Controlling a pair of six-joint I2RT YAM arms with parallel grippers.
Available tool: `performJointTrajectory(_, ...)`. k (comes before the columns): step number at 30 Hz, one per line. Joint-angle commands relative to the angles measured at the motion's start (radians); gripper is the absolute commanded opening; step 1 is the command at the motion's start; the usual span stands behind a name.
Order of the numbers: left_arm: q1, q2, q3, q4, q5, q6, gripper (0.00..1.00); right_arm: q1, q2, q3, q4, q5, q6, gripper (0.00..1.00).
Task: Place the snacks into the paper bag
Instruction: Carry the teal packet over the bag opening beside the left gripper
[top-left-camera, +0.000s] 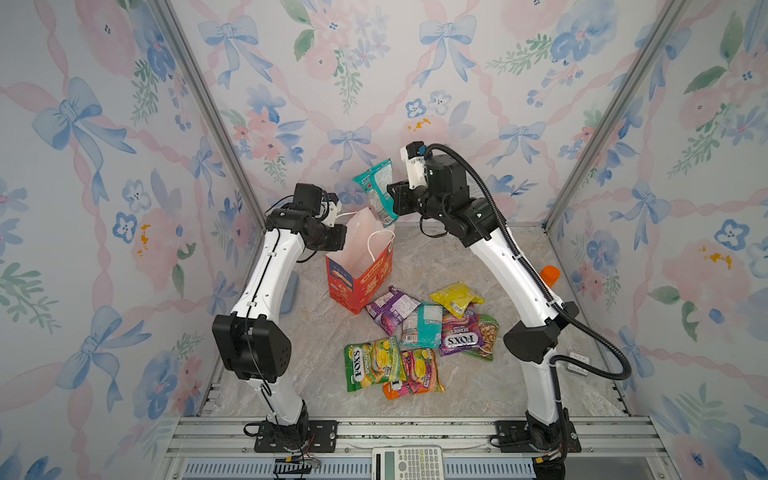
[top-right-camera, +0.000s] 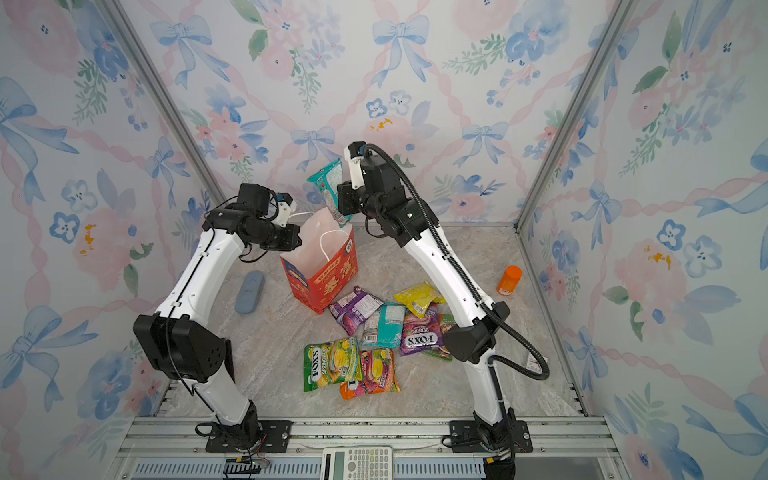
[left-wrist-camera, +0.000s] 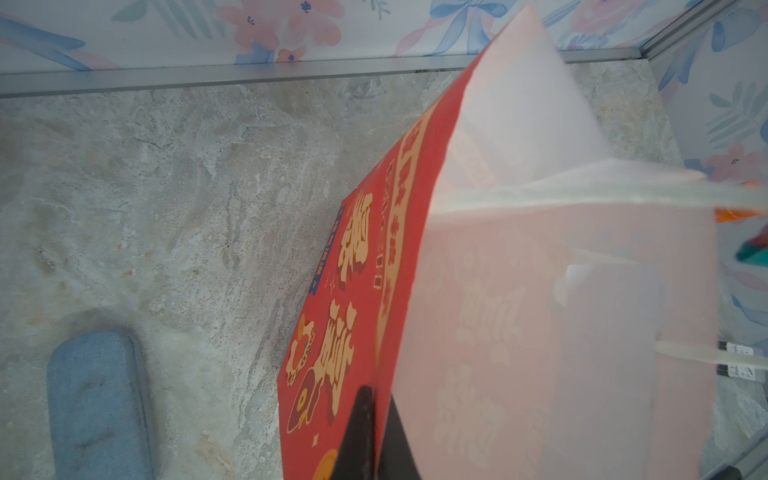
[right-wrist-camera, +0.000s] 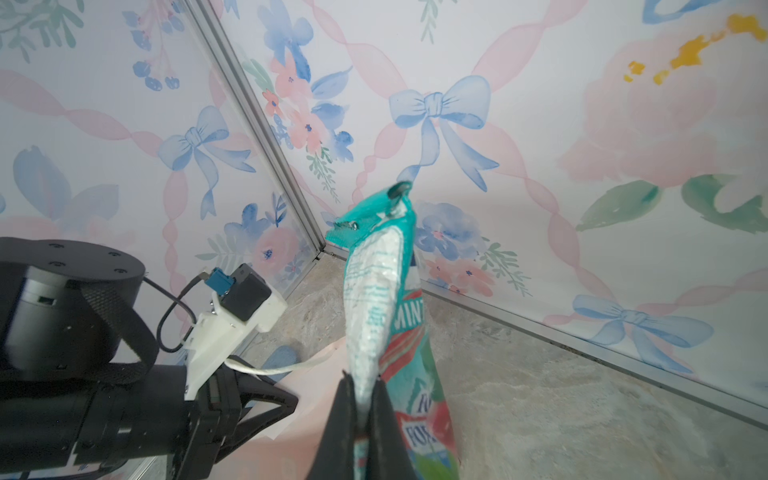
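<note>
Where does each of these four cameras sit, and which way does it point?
Top views: twin cameras high over the front, looking down and back; left arm, right arm, paper bag and snack pile all show.
Left wrist: on the left arm, looking along the left gripper, which pinches the bag's wall.
Right wrist: on the right arm, looking past the right gripper holding a teal packet; left arm's wrist shows.
Shared: both wrist views catch the bag's pink inside.

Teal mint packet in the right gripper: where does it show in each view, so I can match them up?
In both top views: teal mint packet mid-frame, above the red paper bag mouth.
Left wrist: only a teal sliver past the bag's rim, probably it.
Right wrist: mid-frame, pinched in the right gripper.
Shared landmark: the bag, in all four.
</note>
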Motion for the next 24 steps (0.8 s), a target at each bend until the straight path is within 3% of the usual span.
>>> performJointTrajectory(1,0.001,-0.031,0.01,-0.012,0.026,-0.013,0.0,0.042,-0.003,0.043,-0.031,-0.027,-0.027,0.0)
performJointTrajectory(9,0.004,-0.025,0.015,-0.013,0.02,-0.012,0.0,0.074,-0.105,-0.176,0.031,-0.008,-0.005,0.0)
performJointTrajectory(24,0.019,-0.011,0.01,-0.013,0.014,-0.017,0.0,0.075,-0.214,-0.377,0.061,0.091,0.001,0.0)
